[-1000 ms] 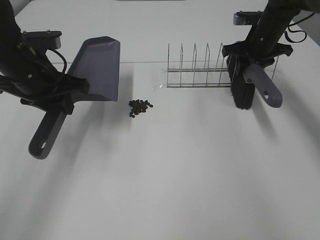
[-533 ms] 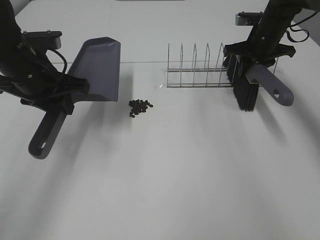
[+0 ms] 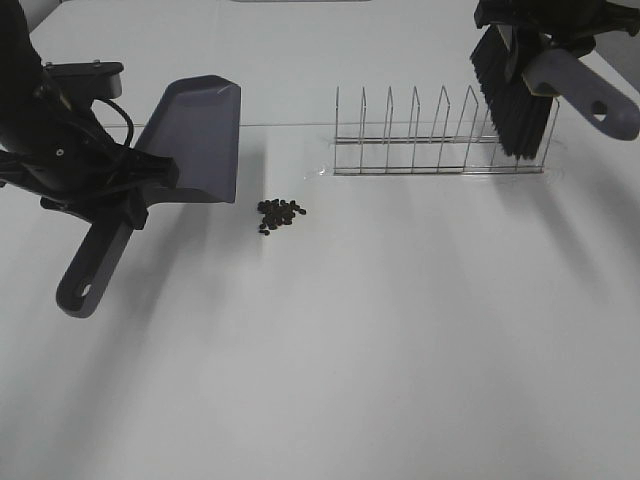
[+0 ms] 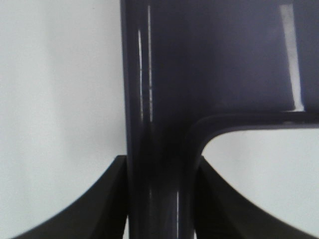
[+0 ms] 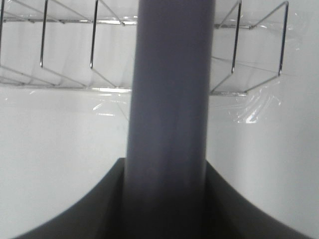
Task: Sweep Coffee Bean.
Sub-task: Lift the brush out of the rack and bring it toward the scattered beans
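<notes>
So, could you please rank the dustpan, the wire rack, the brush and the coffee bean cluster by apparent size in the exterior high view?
1. dustpan and wire rack: too alike to rank, and the dustpan may sit nearer the camera.
2. brush
3. coffee bean cluster, by far the smallest.

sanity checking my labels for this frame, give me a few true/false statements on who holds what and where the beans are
1. The left gripper is clamped on the handle of the dustpan. True.
2. The coffee beans lie inside the dustpan. False: they lie on the table, just right of it in the high view.
3. The right gripper holds the brush. True.
4. The brush bristles touch the coffee beans. False: the brush hangs by the right end of the wire rack, well away from them.
</notes>
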